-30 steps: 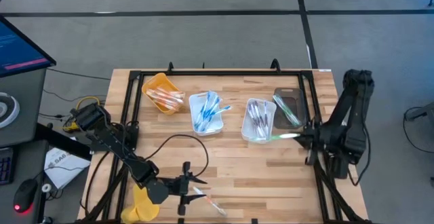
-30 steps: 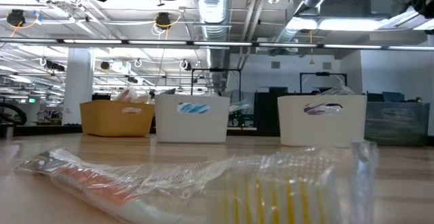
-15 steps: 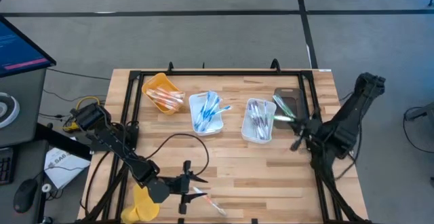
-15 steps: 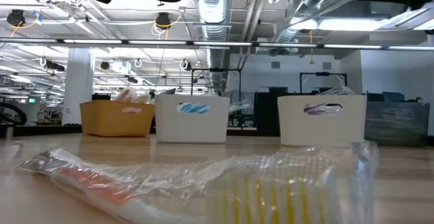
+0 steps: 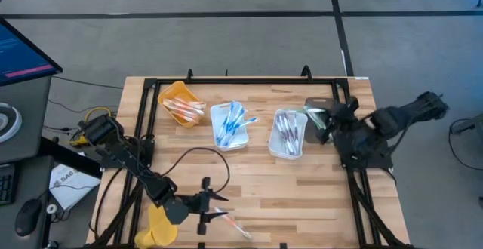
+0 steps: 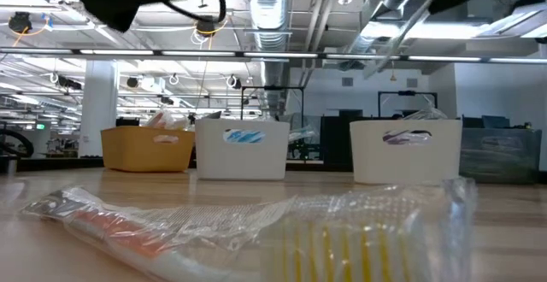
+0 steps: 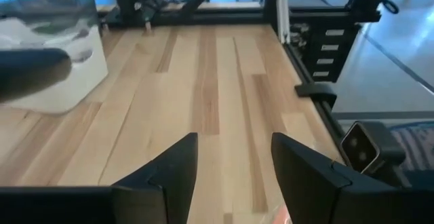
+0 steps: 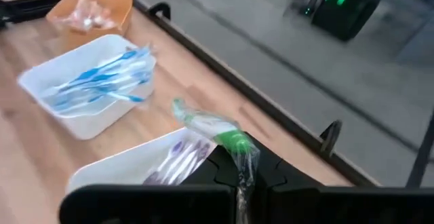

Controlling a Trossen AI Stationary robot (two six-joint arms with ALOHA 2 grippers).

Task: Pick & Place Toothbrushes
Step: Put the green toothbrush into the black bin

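The right hand (image 5: 326, 122) is pinching a wrapped green toothbrush (image 8: 215, 130) and holds it above the dark tray (image 5: 321, 118), beside the white tray (image 5: 290, 133) with purple brushes. The left hand (image 5: 212, 207) is spread, low over the tabletop (image 5: 302, 189), just beside a wrapped orange toothbrush (image 5: 232, 223) at the near edge.

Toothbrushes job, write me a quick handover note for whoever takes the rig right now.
Right gripper: shut on a green toothbrush, over the dark tray.
Left gripper: open, empty, near the front edge beside a wrapped orange toothbrush.
Done: orange ones in the yellow tray, blue in the white tray, purple in the second white tray.
Left: drop the green one, pick the orange one.
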